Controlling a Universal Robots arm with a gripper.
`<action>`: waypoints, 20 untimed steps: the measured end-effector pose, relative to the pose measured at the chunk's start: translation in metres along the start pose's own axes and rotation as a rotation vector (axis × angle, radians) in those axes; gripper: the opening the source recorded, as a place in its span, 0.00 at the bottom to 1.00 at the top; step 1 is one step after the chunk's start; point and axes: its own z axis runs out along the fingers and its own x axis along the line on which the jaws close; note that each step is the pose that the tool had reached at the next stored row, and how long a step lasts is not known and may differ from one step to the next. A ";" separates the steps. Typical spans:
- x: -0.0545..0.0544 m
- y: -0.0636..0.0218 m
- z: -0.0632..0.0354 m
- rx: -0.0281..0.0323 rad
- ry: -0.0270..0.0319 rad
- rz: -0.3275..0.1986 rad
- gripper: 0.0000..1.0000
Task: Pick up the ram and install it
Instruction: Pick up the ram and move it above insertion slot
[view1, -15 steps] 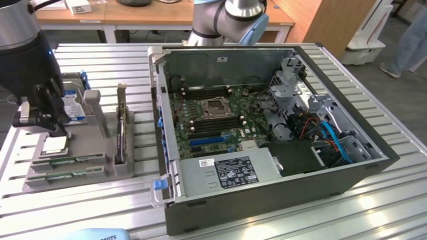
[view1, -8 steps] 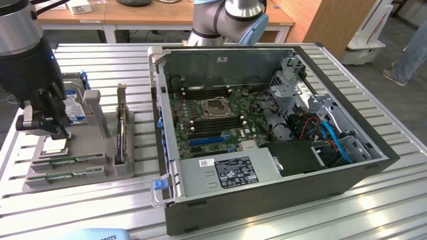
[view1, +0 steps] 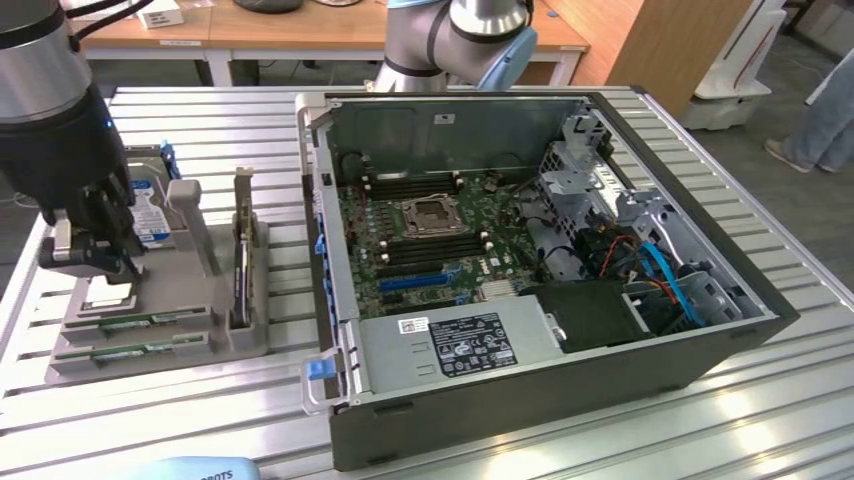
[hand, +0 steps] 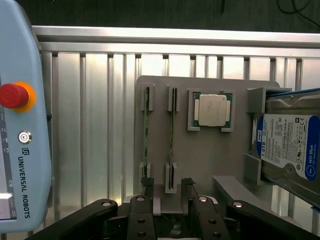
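Two thin green ram sticks stand on edge in slots of a grey holder (hand: 210, 160), one ram (hand: 171, 135) beside the other ram (hand: 146, 140). In the exterior view they show as green strips (view1: 140, 322) at the holder's near end. My gripper (hand: 166, 189) hangs open well above the holder, holding nothing. One ram stick runs toward the gap between its fingers, and the other lines up with one fingertip (hand: 146, 184). In the exterior view the gripper (view1: 104, 270) is over the holder at the exterior view's left.
The holder also carries a square silver processor (hand: 212, 110), a hard drive (hand: 287, 145) with a blue-white label, and a dark card (view1: 240, 270) standing upright. The open computer case (view1: 534, 400) with its motherboard (view1: 427, 225) lies to the exterior view's right. A teach pendant (hand: 20, 125) lies beside the holder.
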 end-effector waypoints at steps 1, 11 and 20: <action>0.000 0.0000 0.0009 0.0000 0.0000 -0.001 0.35; 0.000 -0.0001 0.0127 -0.0002 0.0001 -0.015 0.35; 0.000 -0.0002 0.0215 -0.0005 0.0004 -0.024 0.35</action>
